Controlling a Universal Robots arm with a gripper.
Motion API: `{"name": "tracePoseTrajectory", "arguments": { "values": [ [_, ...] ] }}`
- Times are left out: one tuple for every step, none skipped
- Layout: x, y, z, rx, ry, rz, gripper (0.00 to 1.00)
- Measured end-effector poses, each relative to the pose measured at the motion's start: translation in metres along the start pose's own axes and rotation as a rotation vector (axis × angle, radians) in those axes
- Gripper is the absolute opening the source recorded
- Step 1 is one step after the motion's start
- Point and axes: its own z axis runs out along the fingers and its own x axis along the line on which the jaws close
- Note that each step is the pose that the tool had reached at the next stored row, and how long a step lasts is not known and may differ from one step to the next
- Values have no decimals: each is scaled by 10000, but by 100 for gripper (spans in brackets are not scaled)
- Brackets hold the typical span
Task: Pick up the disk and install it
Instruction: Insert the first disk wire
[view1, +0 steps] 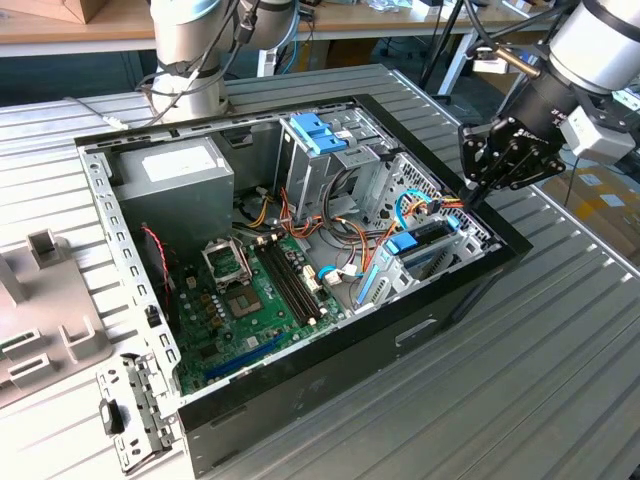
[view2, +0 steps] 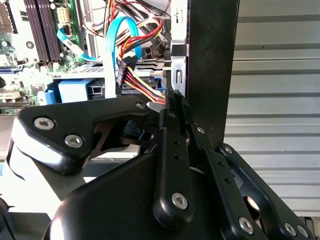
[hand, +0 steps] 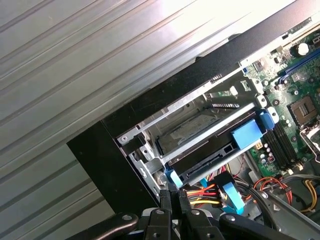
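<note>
The gripper (view1: 478, 195) hangs at the open computer case's (view1: 430, 330) corner on the exterior view's right, its black fingers (view2: 172, 150) nearly closed, the tips just beside the case's black wall and holding a bundle of red, yellow and black wires (view2: 137, 80) that runs to a black plug. Directly beyond the fingertips in the first wrist view sits the metal drive cage (hand: 150, 145), and in it lies the disk (hand: 210, 152), a dark flat slab seated in the lower bay with blue plastic rails along its sides; a light-blue latch tab (hand: 247, 134) sits on the bar across its end. A second, empty slot of the cage lies beside it, showing bare grey metal. A light-blue ribbon cable (view2: 122, 30) loops over the wires near the bay. Farther inside the case lies the green motherboard (view1: 250, 290) with its memory slots and processor socket, and beyond that another blue-latched bracket (view1: 320, 135) on an upright metal cage and the grey power supply (view1: 170, 175) in the far corner. The case rests on a ribbed metal table (view1: 560, 380); a loose metal bracket (view1: 130, 410) and a grey panel (view1: 40, 310) lie on it at the exterior view's left.
</note>
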Motion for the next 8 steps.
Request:
{"name": "tracePoseTrajectory", "arguments": {
  "values": [
    [0, 0, 0, 1, -1, 0, 17],
    [0, 1, 0, 0, 0, 0, 17],
    [1, 2, 0, 0, -1, 0, 17],
    [1, 2, 0, 0, -1, 0, 17],
    [1, 2, 0, 0, 0, 0, 17],
    [1, 2, 0, 1, 0, 0, 17],
    [2, 6, 1, 1, 0, 6, 17],
    [-1, 11, 2, 3, 0, 10, 17]
  ]
}}
